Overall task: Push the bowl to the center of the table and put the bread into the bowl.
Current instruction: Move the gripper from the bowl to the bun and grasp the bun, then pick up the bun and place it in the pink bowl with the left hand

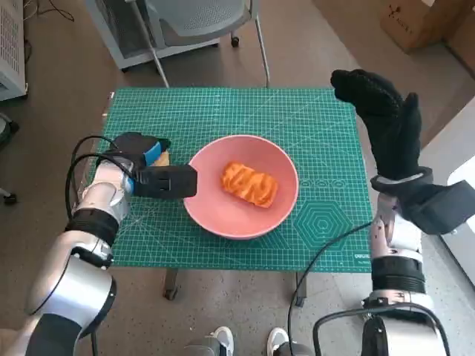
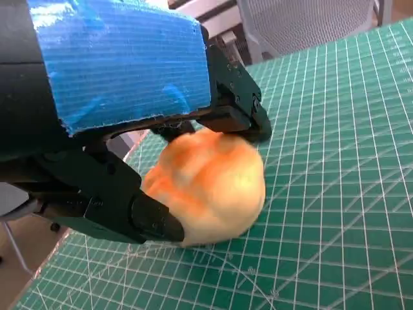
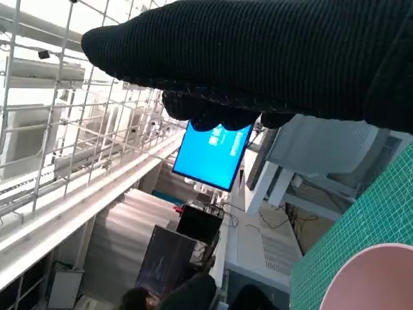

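Observation:
A pink bowl [image 1: 241, 222] stands near the middle of the green cutting mat [image 1: 223, 111], and a golden bread piece [image 1: 250, 184] lies inside it. My left hand [image 1: 141, 159] is at the bowl's left, low over the mat. In the left wrist view its black fingers [image 2: 235, 106] close around a second round bread roll [image 2: 210, 184] that rests on the mat; in the head view only a sliver of that roll [image 1: 162, 158] shows. My gloved right hand [image 1: 382, 119] is raised above the table's right side, holding nothing. The bowl's rim [image 3: 374, 278] shows in the right wrist view.
A chair [image 1: 200, 22] stands behind the table and cardboard boxes [image 1: 423, 22] sit at the far right. A person's shoes [image 1: 219, 341] show at the near edge. The right wrist view shows a blue screen [image 3: 213, 155] and wire racks.

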